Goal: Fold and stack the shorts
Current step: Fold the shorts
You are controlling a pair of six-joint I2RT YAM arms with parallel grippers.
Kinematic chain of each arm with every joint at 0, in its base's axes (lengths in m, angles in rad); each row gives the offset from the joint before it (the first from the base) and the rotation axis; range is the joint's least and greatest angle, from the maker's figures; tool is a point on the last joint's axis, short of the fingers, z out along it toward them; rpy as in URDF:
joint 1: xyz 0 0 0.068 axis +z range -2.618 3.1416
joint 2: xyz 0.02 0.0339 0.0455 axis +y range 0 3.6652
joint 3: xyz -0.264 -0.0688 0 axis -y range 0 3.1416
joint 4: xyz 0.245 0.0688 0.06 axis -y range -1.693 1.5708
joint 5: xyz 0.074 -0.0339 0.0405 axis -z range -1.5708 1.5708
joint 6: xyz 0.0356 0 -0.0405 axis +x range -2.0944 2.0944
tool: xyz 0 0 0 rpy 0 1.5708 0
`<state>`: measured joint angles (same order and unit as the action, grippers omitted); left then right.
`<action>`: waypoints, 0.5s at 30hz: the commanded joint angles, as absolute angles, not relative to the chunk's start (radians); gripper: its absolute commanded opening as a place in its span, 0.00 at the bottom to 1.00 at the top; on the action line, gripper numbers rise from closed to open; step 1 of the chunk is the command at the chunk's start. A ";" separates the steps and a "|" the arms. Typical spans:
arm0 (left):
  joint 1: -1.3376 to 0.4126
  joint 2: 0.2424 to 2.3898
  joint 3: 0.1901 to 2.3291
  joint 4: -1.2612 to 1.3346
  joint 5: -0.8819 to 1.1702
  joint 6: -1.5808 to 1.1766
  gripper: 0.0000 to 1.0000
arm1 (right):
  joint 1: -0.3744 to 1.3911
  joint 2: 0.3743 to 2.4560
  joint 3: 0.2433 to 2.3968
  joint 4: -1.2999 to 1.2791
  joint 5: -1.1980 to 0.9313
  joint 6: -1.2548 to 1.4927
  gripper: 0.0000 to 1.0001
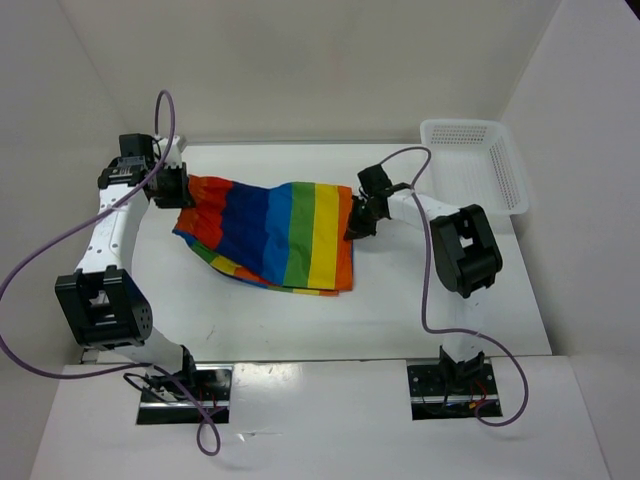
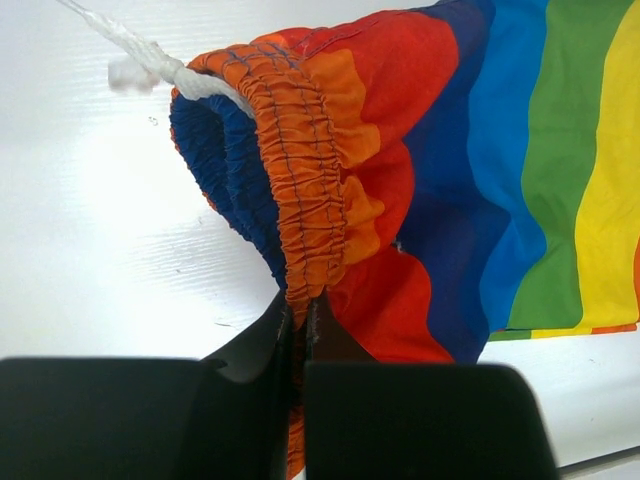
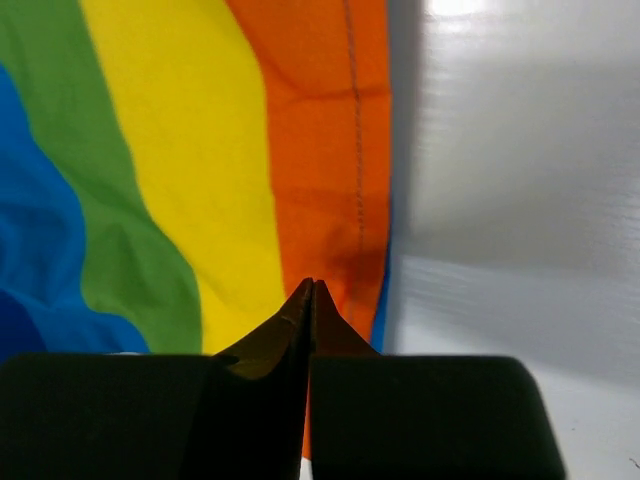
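So the count here is one pair of shorts (image 1: 270, 232), two arms, two grippers, one basket and two purple cables, that's the whole cast. The shorts lie roughly in the middle of the white table (image 1: 400, 310), stretched out sideways between the two arms, with the stripes running blue, green, yellow and orange toward the right and red bunched up on the left. There's a second layer of cloth peeking out along the near edge. The left gripper (image 2: 300, 305) has its fingers pinched tight on the gathered orange waistband (image 2: 305, 190), and you can see cloth squeezed right between them. One white drawstring (image 2: 150, 62) trails off from the waistband onto the table. The right gripper (image 3: 311, 290) is shut just as narrow over the orange stripe at the opposite end, close to the stitched hem, with a sliver of orange showing between the fingers. The one basket (image 1: 475, 165), white plastic mesh, sits at the far right corner of the table, apart from the shorts. One cable (image 1: 30, 270) loops off each arm. The table is glossy white, and plain white walls (image 1: 320, 60) box it in on three sides.
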<state>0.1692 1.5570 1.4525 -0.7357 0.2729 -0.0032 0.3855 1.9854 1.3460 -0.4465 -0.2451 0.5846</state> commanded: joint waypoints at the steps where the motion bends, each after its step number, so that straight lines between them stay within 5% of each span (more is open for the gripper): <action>1: 0.169 1.569 1.500 -0.749 0.267 0.000 0.00 | 0.396 1.956 1.463 -0.460 -0.258 0.574 0.00; 15: 0.169 1.588 1.500 -0.749 0.324 0.000 0.00 | 0.756 2.293 1.990 -0.589 -0.345 0.584 0.00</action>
